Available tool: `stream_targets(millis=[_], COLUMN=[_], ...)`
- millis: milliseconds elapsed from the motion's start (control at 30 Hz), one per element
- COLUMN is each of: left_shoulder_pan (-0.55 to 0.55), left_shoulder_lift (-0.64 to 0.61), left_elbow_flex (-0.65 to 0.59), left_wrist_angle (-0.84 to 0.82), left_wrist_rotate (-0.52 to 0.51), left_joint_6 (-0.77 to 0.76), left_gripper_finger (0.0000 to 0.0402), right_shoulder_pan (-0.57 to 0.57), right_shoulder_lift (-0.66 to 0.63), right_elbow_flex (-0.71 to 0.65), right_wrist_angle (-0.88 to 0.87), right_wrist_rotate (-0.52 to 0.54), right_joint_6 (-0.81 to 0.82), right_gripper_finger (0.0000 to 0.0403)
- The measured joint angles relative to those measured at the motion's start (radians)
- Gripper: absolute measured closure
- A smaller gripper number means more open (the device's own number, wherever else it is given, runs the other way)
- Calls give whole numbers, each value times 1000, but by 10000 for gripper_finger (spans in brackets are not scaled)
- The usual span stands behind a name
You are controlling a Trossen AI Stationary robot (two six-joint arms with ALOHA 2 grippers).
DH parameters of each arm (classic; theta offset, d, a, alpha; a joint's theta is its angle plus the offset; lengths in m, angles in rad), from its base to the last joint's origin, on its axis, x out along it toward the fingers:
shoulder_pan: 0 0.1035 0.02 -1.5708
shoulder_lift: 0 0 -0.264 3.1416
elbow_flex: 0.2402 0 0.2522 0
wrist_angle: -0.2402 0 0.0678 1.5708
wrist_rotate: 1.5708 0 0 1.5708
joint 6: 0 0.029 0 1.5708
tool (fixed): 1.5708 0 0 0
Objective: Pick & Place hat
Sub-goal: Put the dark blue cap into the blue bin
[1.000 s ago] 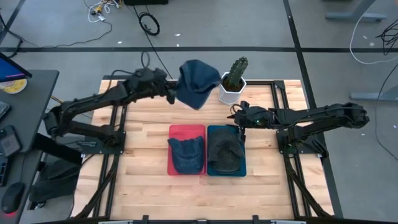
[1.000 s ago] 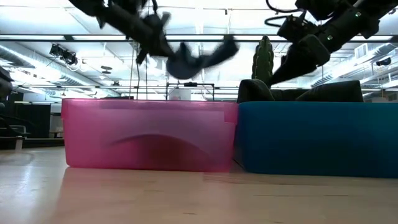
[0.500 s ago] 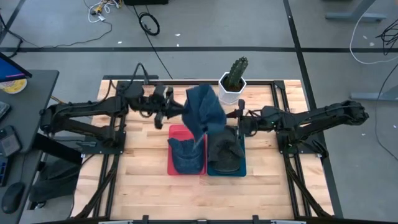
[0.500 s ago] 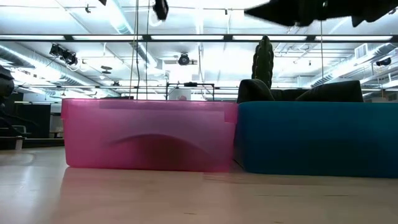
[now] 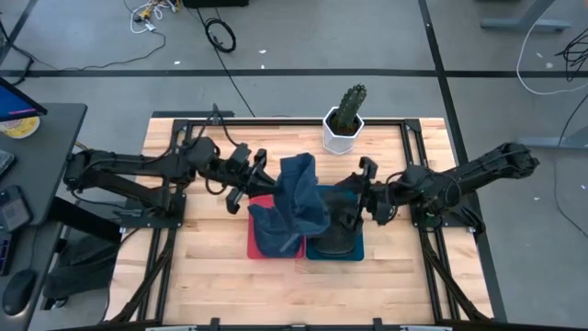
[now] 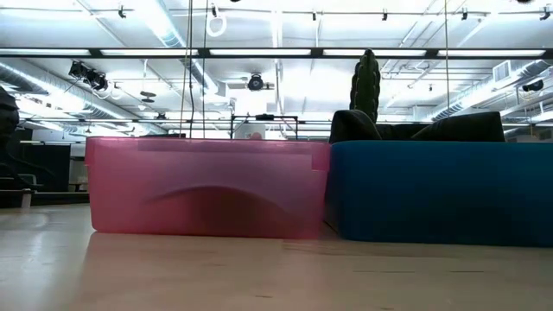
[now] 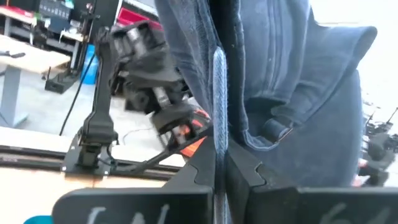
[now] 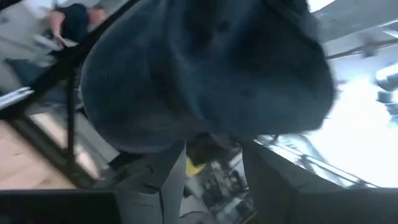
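The hat [image 5: 300, 195] pinched in my left gripper [image 5: 260, 179] is soft blue cloth, matt, with a stitched seam that catches a pale line of light (denim-like, as far as I can tell). My fingers [image 7: 199, 177] are dark matt plastic with hard edges. The table [image 5: 211, 276] under me is pale wood in glued strips, smooth with a light sheen. The pink bin [image 6: 203, 186] is translucent plastic, smooth and faintly glossy; the blue bin [image 6: 441, 192] beside it is opaque plastic, duller. The dark hat [image 5: 333, 225] lying in the blue bin looks like thick, fuzzy cloth.
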State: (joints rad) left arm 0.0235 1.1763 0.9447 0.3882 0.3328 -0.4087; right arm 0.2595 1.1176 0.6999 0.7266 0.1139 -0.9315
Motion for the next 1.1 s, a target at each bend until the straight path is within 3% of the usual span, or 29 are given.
stream_targets(millis=[200,733,833,933,1100], left_shoulder_pan=[0,-17,-18,-21,-22], left_shoulder_lift=[52,123,142,140,118], left_elbow_flex=[0,0,0,0,-1], left_wrist_angle=[63,111,123,122,99], left_wrist_rotate=[0,4,20,24,12], left_joint_6=[-25,-35,-46,-45,-33], left_gripper_finger=[387,388,382,377,373], right_shoulder_pan=[42,52,54,54,64], right_shoulder_lift=[79,240,263,260,259], right_elbow_flex=[100,177,198,201,203], right_wrist_angle=[-110,11,2,-44,-69], right_wrist_rotate=[-30,-55,-64,-64,-12], right_joint_6=[2,-15,-7,17,119], right_gripper_finger=[240,245,285,371,394])
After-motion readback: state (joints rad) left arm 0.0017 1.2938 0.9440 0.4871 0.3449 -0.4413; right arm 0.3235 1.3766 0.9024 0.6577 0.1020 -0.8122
